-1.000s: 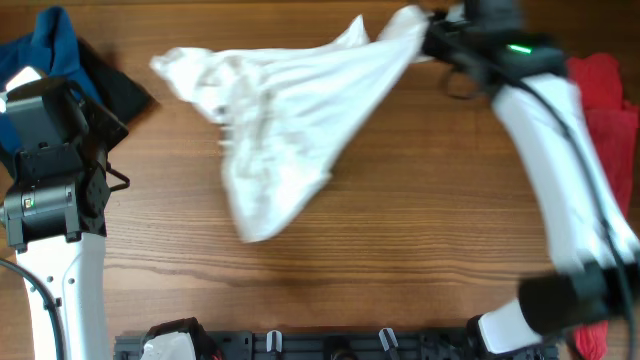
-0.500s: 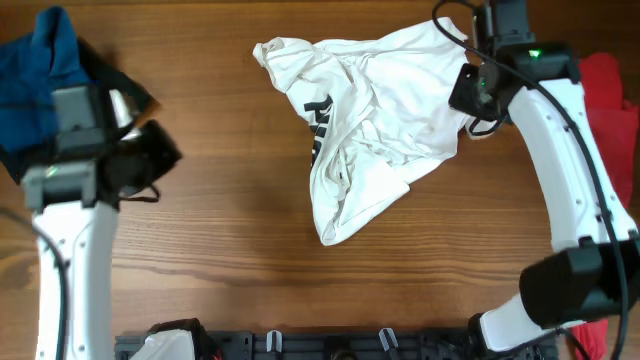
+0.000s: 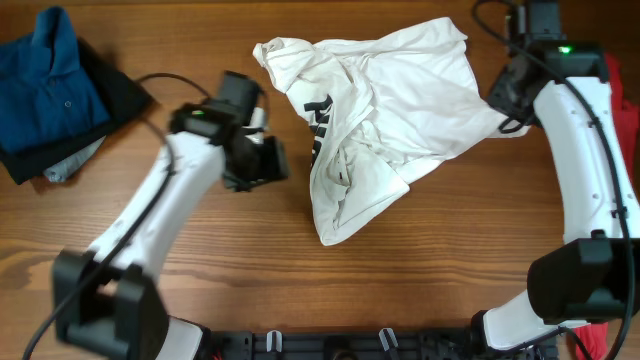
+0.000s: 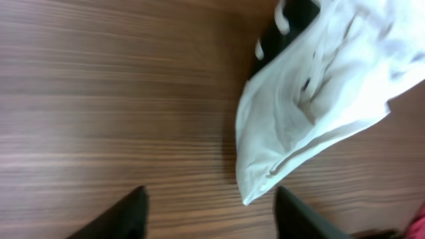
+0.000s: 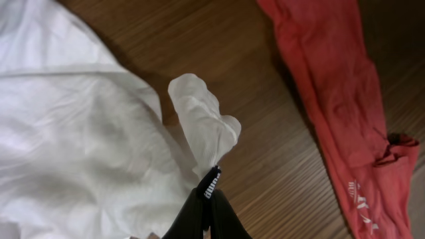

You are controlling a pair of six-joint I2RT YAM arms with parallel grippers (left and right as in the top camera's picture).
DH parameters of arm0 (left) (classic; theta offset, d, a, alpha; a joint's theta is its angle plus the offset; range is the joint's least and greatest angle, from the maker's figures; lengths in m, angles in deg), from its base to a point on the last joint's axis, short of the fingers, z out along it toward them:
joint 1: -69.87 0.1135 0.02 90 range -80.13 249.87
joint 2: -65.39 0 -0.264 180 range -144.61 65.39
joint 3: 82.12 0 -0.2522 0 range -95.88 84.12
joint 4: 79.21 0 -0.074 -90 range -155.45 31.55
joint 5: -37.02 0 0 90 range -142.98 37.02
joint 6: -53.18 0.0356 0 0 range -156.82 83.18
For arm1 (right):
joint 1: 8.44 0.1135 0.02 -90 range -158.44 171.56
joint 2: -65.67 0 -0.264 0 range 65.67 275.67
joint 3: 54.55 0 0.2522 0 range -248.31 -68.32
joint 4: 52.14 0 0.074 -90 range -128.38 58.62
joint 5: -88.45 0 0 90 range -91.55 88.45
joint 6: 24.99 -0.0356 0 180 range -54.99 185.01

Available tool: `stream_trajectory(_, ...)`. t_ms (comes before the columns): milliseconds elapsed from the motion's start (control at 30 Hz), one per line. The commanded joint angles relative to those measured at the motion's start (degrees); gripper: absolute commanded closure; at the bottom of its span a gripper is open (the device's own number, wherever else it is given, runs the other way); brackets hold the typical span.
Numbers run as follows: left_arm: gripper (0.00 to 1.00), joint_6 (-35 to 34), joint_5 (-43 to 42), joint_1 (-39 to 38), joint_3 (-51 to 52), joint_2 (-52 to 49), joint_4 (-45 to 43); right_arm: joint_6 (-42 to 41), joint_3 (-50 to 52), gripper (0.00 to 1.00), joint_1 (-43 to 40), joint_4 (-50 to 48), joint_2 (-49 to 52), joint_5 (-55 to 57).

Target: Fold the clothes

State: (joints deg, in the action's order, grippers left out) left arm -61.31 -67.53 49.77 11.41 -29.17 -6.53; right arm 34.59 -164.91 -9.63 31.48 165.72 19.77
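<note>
The right fingers (image 5: 196,214) clamp the white T-shirt (image 3: 400,100); the left fingers (image 4: 125,216), spread apart, hover just beside it.

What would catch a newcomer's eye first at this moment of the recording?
The crumpled white T-shirt with black print dominates, sprawled across the far middle of the wooden table. The right gripper is shut on a fold of its edge, while the left gripper hangs open just beside a shirt corner. A blue polo lies far left and a red garment at the right.
</note>
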Motion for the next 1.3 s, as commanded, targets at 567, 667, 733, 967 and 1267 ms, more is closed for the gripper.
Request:
stream_trajectory(567,0.41,-4.98,5.99,-22.03,0.48,-14.73,-8.63,0.46,-0.04,0.96,-1.03,-0.61,-0.50,0.42)
stream_trajectory(667,0.49,-5.01,9.16,-23.19,0.48,-15.13,-9.03,0.48,-0.04,0.96,-1.03,-0.55,-0.50,0.44)
stream_trajectory(733,0.64,-5.03,12.20,-23.30,0.48,-15.19,-9.05,0.50,-0.04,0.96,-1.03,-0.44,-0.50,0.44)
stream_trajectory(967,0.55,-6.03,15.32,-23.19,0.48,-15.19,-8.35,0.50,-0.04,0.96,-1.03,-0.11,-0.50,0.44)
stream_trajectory(1267,0.52,-6.25,16.59,-23.19,0.50,-17.75,-9.07,0.50,-0.04,0.96,-1.03,-0.15,-0.50,0.44)
